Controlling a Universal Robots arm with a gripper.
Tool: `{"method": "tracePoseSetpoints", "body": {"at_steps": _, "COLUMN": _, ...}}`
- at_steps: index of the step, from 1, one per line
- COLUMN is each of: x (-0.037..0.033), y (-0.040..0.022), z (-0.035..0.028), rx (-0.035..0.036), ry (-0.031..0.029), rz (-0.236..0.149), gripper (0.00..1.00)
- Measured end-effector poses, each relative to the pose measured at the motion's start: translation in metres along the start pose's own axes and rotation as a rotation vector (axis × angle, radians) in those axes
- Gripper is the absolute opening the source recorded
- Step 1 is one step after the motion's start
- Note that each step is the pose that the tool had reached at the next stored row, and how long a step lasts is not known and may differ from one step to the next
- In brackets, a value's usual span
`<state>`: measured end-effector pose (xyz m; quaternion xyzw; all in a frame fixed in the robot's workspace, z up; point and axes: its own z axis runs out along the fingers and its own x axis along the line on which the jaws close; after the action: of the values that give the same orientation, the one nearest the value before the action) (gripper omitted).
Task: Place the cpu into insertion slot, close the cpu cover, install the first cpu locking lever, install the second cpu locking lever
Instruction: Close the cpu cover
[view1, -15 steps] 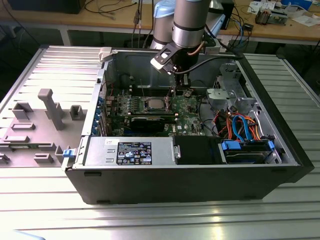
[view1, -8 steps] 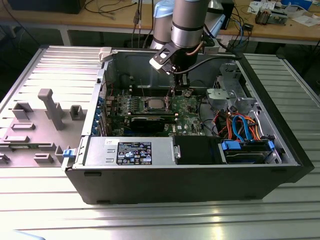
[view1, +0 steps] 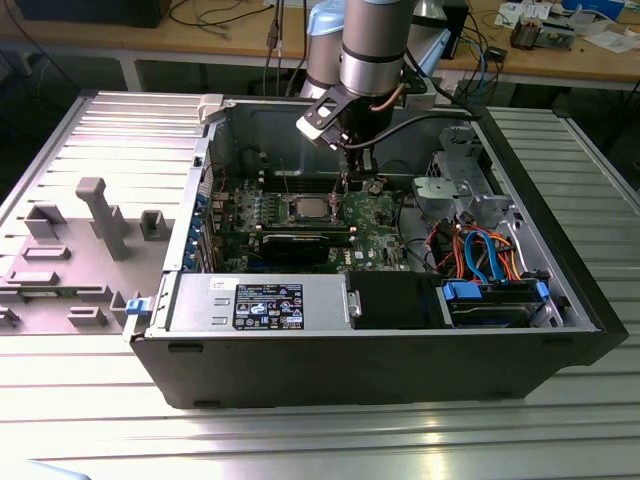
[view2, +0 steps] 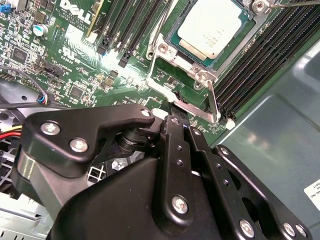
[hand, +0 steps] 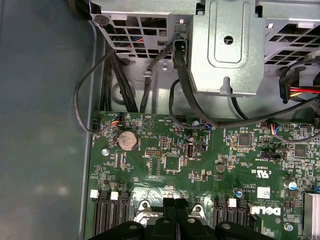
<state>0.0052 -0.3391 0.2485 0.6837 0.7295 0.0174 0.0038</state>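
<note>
The arm (view1: 372, 40) comes down almost straight into the open case (view1: 400, 370), wrist vertical and tool pointing at the board (view2: 125, 65). In the exterior view the gripper (view1: 352, 182) hangs just beside the cpu (view1: 308, 208), on the exterior view's right of it, low over the board. A black cable loops from the wrist out over the case, away from the cpu.

In the second wrist view the gripper (view2: 176, 111) has its two black fingers (view2: 170, 135) drawn together with no gap showing between them. The first wrist view shows the same, only a thin seam between them at the gripper (hand: 175, 202). The tips sit just off one corner of the cpu, at the free edge of the raised silvery cover. Nothing is pinched between the tips.

The cpu (view2: 212, 25) lies flat in the slot (view2: 173, 36), silver top up. The cover (view2: 186, 59) stands open beside the cpu, the chip's edges uncovered. A wire lever stands up, away from the cpu.
</note>
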Motion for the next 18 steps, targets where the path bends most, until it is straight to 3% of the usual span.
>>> {"method": "tracePoseSetpoints", "body": {"at_steps": 18, "x": 0.0003, "y": -0.0041, "z": 0.0001, "rx": 0.0000, "ry": 0.0000, "rz": 0.000, "gripper": 0.11}}
